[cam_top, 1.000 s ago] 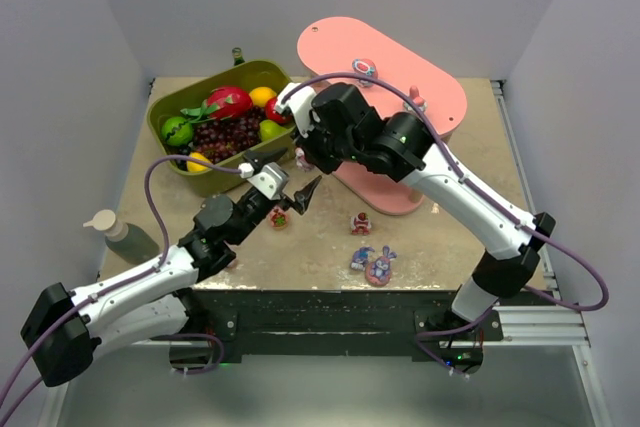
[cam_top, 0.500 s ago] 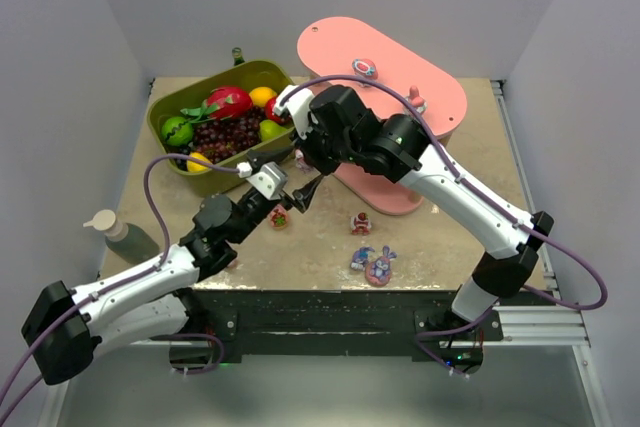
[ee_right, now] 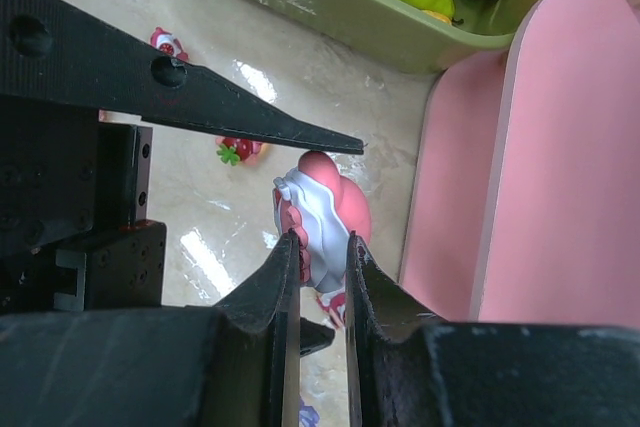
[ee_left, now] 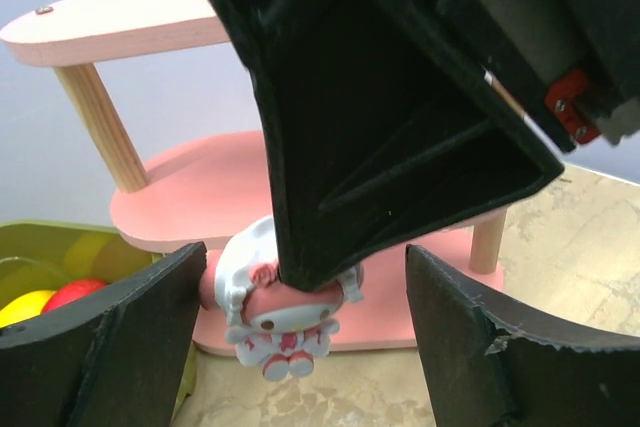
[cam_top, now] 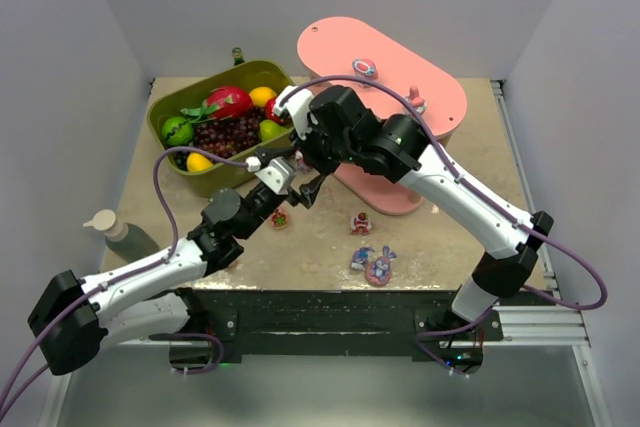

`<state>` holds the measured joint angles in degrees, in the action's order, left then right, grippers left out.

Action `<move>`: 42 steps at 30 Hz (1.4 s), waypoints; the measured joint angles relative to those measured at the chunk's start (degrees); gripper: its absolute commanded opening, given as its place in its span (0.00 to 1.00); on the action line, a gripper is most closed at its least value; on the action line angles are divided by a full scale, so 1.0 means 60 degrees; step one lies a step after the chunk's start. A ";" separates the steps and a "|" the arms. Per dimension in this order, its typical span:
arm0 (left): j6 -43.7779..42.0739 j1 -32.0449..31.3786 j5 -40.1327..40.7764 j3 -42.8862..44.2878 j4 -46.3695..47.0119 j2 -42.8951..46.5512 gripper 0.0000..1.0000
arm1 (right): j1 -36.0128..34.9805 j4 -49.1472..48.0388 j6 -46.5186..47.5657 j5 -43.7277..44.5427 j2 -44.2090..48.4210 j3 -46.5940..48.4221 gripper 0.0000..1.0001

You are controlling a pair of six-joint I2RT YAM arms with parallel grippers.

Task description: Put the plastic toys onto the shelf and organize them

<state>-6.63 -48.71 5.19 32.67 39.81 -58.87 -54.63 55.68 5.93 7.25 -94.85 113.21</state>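
Note:
My right gripper (ee_right: 322, 239) is shut on a pink and white figurine (ee_right: 330, 209) and holds it in the air in front of the pink shelf (cam_top: 400, 52). My left gripper (ee_left: 305, 272) is open, one finger on each side of that figurine (ee_left: 280, 322), not touching it. In the top view both grippers meet near the shelf's left end, the right gripper (cam_top: 300, 157) just above the left one (cam_top: 304, 180). A strawberry toy (cam_top: 279, 217), a red and white toy (cam_top: 361, 224) and a blue-pink bunny (cam_top: 380, 267) lie on the table. Two toys (cam_top: 364, 68) stand on the top board.
An olive basket (cam_top: 160, 132) of plastic fruit and grapes stands at the back left, close to the shelf. A pale green bottle (cam_top: 125, 235) stands at the table's left edge. A dark bottle (cam_top: 238, 55) stands behind the basket.
My left gripper has moved up and to the right, and its open fingers now flank the figurine held by my right gripper. The right arm has barely moved.

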 measured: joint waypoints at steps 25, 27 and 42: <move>-0.0157 -0.0248 0.0739 0.0415 -0.0004 -0.0710 0.64 | 0.0033 0.0120 -0.0069 -0.0098 -0.0004 -0.0018 0.00; -0.0222 -0.0277 0.0896 0.0419 0.0000 -0.0736 0.57 | 0.0033 0.0157 -0.0069 -0.0102 -0.0004 -0.0018 0.00; -0.0328 -0.0404 0.1184 0.0433 0.0044 -0.0710 0.22 | 0.0033 0.0069 -0.0098 -0.0127 0.0004 -0.0018 0.30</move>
<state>-8.60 -51.13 12.29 35.27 40.07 -63.13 -54.43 56.10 5.34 6.48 -94.83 113.10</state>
